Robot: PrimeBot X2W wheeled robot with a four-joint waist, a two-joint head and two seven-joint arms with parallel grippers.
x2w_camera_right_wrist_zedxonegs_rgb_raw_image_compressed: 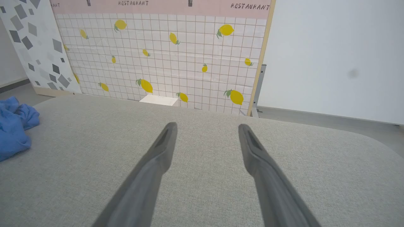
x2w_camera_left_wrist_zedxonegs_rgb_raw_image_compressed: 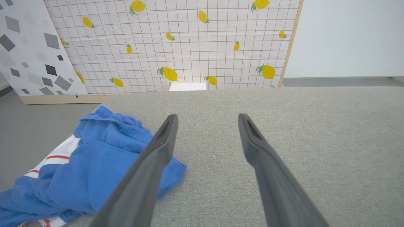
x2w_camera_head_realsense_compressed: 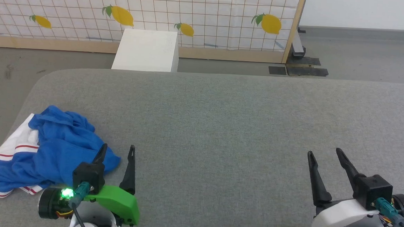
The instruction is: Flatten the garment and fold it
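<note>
Garment: bright blue soft jersey T-shirt with white, red-striped sleeves [x2w_camera_head_realsense_compressed: 56,150]. It lay crumpled in a heap at the lower left of the head view, on the near left corner of the grey fabric-covered table with rounded corners [x2w_camera_head_realsense_compressed: 222,121]. Blue cloth was bunched on top. A white sleeve with thin red stripes showed along the heap's left side, and more striped white edge showed beneath its lower left. No chest print was visible.

Left gripper [x2w_camera_head_realsense_compressed: 118,146]: lower left of the head view, fingers pointing up the frame, spread wide and empty. Its left finger crossed the right edge of the blue heap; it was above the cloth, not touching it. In the left wrist view the same gripper [x2w_camera_left_wrist_zedxonegs_rgb_raw_image_compressed: 207,116] showed bare table between its fingers, with the T-shirt at the lower left of the frame. A green light [x2w_camera_head_realsense_compressed: 66,193] glowed on the wrist beside a green plastic cover [x2w_camera_head_realsense_compressed: 116,197].

Right gripper [x2w_camera_head_realsense_compressed: 324,151]: lower right of the head view, over bare table, well apart from the T-shirt. Fingers were spread wide, holding nothing. In the right wrist view the T-shirt sat at the left edge.

Beyond the table's far edge: a white box [x2w_camera_head_realsense_compressed: 146,50] on the grey floor, standing against a wood-framed panel of white grid cloth printed with lemons [x2w_camera_head_realsense_compressed: 194,11].
</note>
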